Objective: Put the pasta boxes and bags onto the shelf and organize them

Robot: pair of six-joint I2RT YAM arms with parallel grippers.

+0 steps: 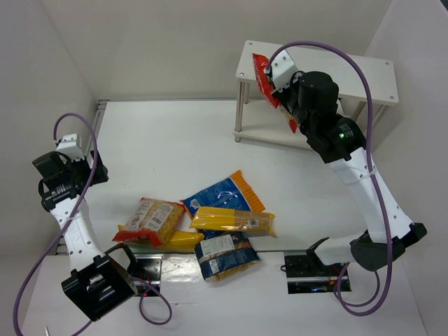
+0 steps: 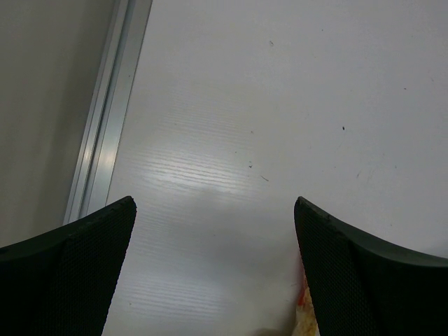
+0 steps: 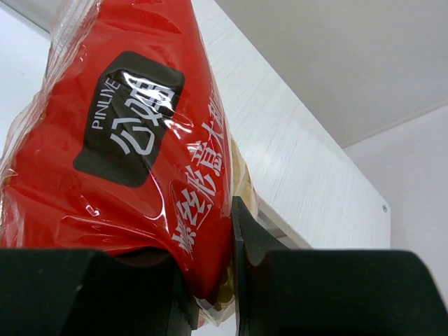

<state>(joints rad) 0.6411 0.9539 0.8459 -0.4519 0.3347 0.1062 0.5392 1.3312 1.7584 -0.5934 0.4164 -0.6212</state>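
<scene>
My right gripper point(image 1: 280, 103) point(image 3: 210, 245) is shut on a red pasta bag point(image 1: 262, 75) point(image 3: 133, 140), held upright at the left end of the white shelf point(image 1: 364, 77) point(image 3: 301, 161), level with its top board. On the table lies a pile of packets: a red-and-white bag point(image 1: 149, 220), a blue bag point(image 1: 222, 196), long yellow spaghetti point(image 1: 234, 222), a dark blue bag with a white label point(image 1: 225, 255) and a plain yellow one point(image 1: 178, 241). My left gripper point(image 1: 59, 168) point(image 2: 213, 266) hangs open over bare table at the far left. A packet corner point(image 2: 302, 308) peeks beside its right finger.
An aluminium rail point(image 2: 105, 126) runs along the table's left edge by the wall. The shelf's lower board point(image 1: 273, 134) sits under the held bag. Walls close in behind and on both sides. The black arm mounts point(image 1: 308, 269) stand at the near edge.
</scene>
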